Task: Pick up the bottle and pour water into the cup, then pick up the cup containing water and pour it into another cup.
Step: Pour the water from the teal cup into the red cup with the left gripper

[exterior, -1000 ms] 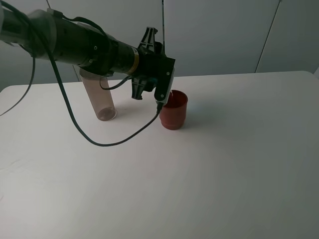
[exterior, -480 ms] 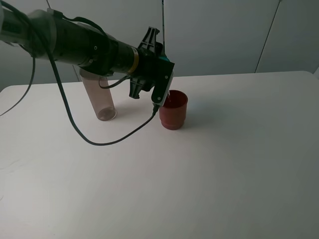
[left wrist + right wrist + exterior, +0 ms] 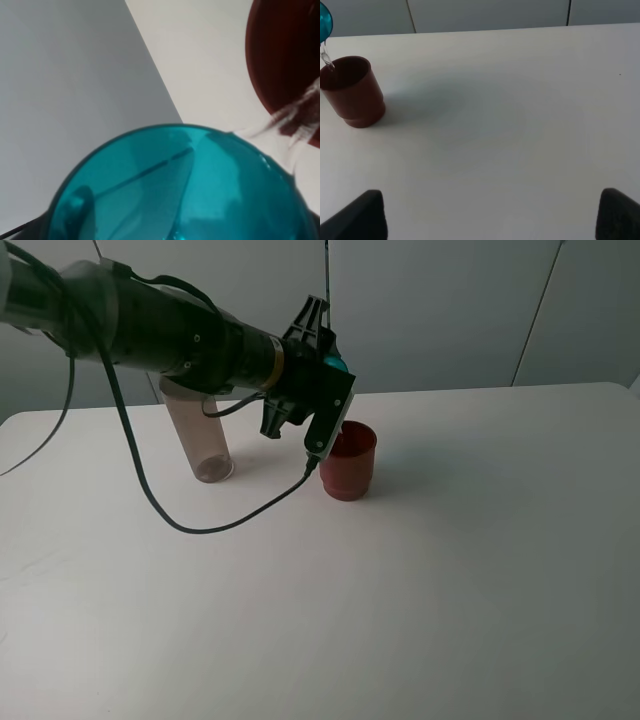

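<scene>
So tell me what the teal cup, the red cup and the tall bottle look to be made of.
Teal cup: likely glossy see-through plastic; light and reflections pass through its wall.
Red cup: opaque, fairly matte plastic, with a moulded stepped base.
Bottle: clear smoky-brown plastic, probably; the table shows through it.

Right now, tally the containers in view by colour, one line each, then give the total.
Teal cup: 1
Red cup: 1
Smoky grey-brown bottle: 1
Total: 3
</scene>
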Robot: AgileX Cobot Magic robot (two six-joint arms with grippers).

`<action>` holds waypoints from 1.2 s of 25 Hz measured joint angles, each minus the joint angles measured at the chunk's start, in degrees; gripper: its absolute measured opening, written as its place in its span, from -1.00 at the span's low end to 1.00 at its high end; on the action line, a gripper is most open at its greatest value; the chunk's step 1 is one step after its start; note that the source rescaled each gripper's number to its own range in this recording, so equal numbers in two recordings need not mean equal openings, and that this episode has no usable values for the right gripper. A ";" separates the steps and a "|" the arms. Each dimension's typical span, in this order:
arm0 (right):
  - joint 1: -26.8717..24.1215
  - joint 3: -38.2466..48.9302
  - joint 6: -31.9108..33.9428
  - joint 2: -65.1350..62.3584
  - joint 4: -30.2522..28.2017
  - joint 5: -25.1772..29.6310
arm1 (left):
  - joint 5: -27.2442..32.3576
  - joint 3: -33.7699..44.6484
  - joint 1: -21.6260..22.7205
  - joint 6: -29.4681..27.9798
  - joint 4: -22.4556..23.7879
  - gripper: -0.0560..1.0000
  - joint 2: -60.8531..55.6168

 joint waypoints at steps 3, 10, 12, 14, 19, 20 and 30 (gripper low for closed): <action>0.00 0.00 0.00 0.00 0.00 0.00 | 0.55 0.00 -0.54 0.99 0.00 -0.78 0.00; 0.00 0.00 0.00 0.00 0.00 0.00 | 2.02 0.00 -0.90 3.77 -0.10 -0.78 0.00; 0.00 0.00 0.00 0.00 0.00 0.00 | 2.70 0.00 -1.27 4.83 -0.10 -0.78 0.00; 0.00 0.00 0.00 0.00 0.00 0.00 | 2.92 0.00 -1.66 5.47 0.01 -0.78 0.00; 0.00 0.00 0.00 0.00 0.00 0.00 | 3.20 0.00 -2.09 8.51 0.01 -0.78 0.00; 0.00 0.00 0.00 0.00 0.00 0.00 | 3.28 0.00 -2.09 9.34 0.01 -0.78 0.00; 0.00 0.00 0.00 0.00 0.00 0.00 | 3.99 0.00 -2.71 14.83 -0.09 -0.78 0.00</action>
